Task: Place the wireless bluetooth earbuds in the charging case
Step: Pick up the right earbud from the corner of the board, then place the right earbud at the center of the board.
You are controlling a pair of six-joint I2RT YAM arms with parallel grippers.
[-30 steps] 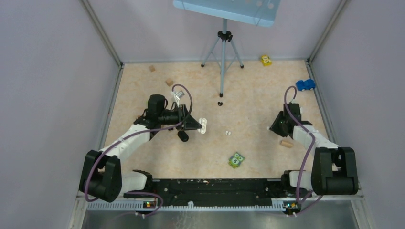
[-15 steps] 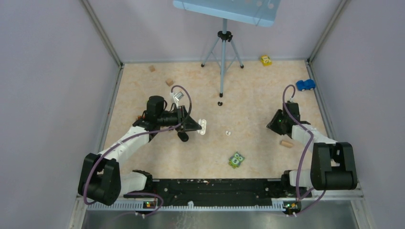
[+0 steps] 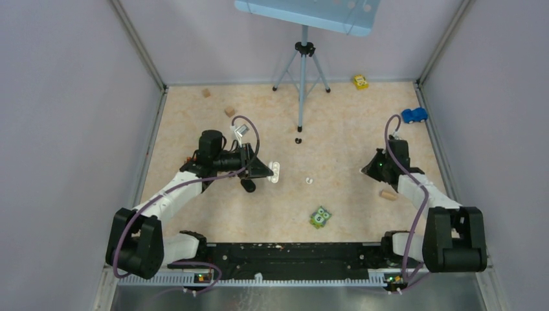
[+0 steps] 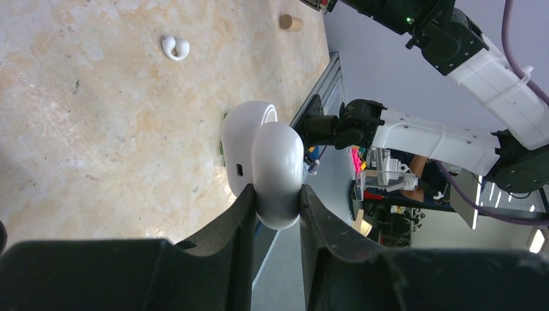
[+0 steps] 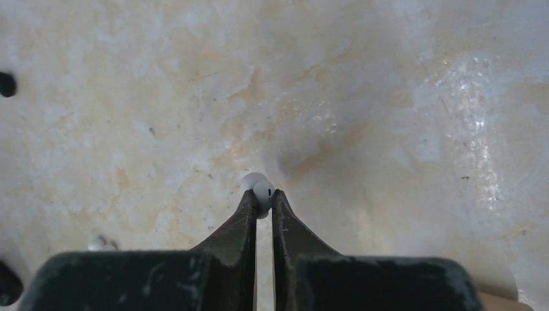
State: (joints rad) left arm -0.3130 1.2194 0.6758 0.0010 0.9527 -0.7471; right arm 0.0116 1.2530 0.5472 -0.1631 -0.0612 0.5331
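Observation:
My left gripper [image 3: 267,170] is shut on the white charging case [image 3: 276,171], holding it off the table with the lid open; in the left wrist view the fingers [image 4: 243,214] pinch the case [image 4: 265,155] at its rounded end. My right gripper [image 5: 261,196] is shut on a white earbud [image 5: 259,188] at its tips, low over the table; the top view has it at the right [image 3: 366,170]. Another white earbud [image 3: 309,180] lies on the table between the arms [image 4: 175,47]. One black earbud lies near the tripod foot.
A black pebble-shaped case [image 3: 248,184] lies under the left gripper. A tripod [image 3: 302,71] stands at the back centre. An owl toy [image 3: 320,217], a wooden cylinder [image 3: 388,194], a blue car [image 3: 414,115], a yellow toy [image 3: 360,81] and wooden cubes [image 3: 229,111] are scattered about.
The right gripper has closed on the white earbud. The left arm and the case have not moved.

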